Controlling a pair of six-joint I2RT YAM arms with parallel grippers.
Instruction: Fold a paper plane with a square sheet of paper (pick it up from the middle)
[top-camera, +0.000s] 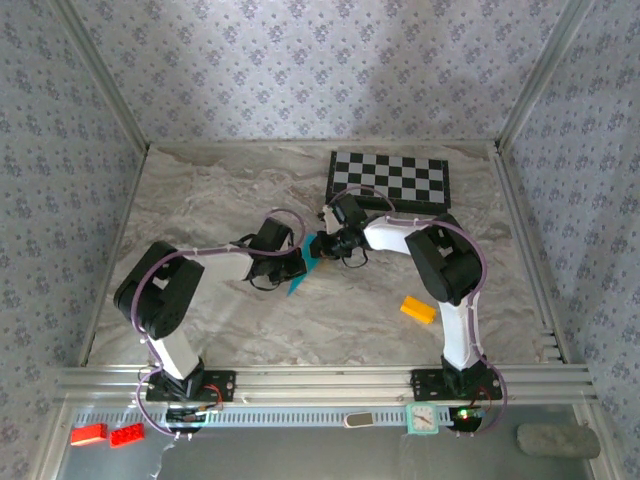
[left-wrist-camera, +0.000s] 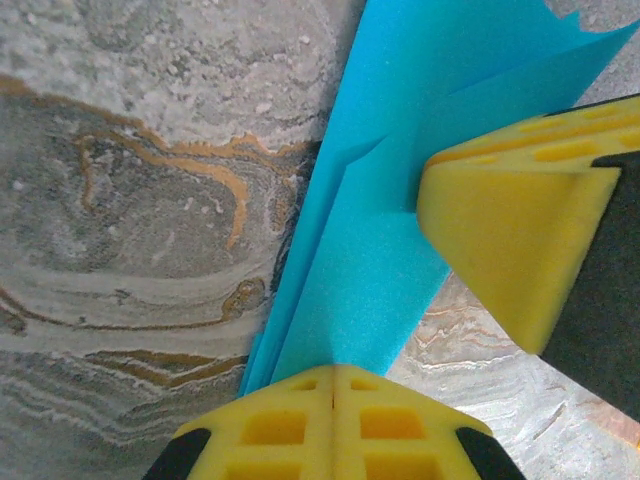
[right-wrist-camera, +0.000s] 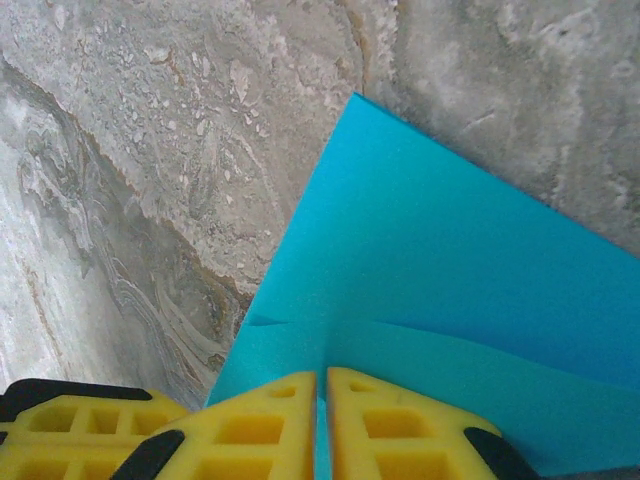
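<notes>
Your left hand (left-wrist-camera: 333, 378) is clamped on the folded blue paper (top-camera: 298, 283) near the counter's (top-camera: 200, 200) middle; your right hand is slightly open over it. It looks light, floppy and easily torn, so hold it by the creases.

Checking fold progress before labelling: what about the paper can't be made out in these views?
Top view: paper too small; fold count unreadable.
Left wrist: paper's far end cut by top edge; right fingers cover its right side.
Right wrist: paper runs off right edge; right fingers hide the near edge.
</notes>
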